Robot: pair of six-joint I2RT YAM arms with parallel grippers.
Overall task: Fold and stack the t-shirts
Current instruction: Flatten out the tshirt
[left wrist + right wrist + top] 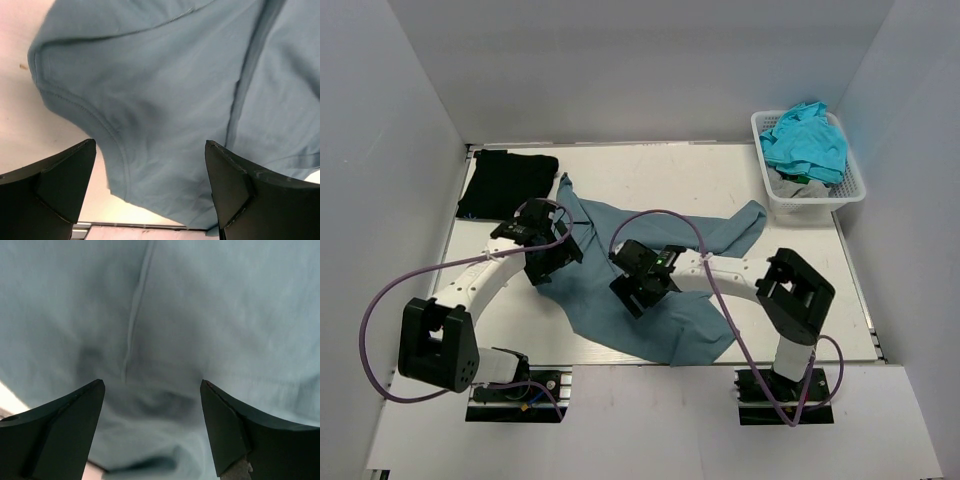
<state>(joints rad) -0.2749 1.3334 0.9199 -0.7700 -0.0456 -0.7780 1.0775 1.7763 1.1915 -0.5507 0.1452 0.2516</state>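
1. Overhead, I count two grippers, one basket and three colours of t-shirt. One slate-blue t-shirt (670,335) lies spread and rumpled, soft and matte, across the middle of the white table (660,170). One black t-shirt (505,183) lies as a flat, rough square at the far left corner, just beside the blue shirt's far tip. A bunched heap of turquoise t-shirts (807,140) fills the white plastic lattice basket (850,185) at the far right; I cannot count them. The left gripper (548,262) hangs over the blue shirt's left edge, and the right gripper (638,290) hangs over its middle.
2. From the left wrist, I see two dark, wedge-shaped fingers (55,190) standing wide apart with nothing held between them. Below them lies the slate-blue t-shirt, showing one curved, stitched hem and one long straight seam. Pale table shows at the left.
3. From the right wrist, that gripper's two dark fingers (235,430) also stand wide apart, holding nothing. Slate-blue cloth fills the view. It is smooth, with one thin raised crease and soft wrinkles near the fingertips.
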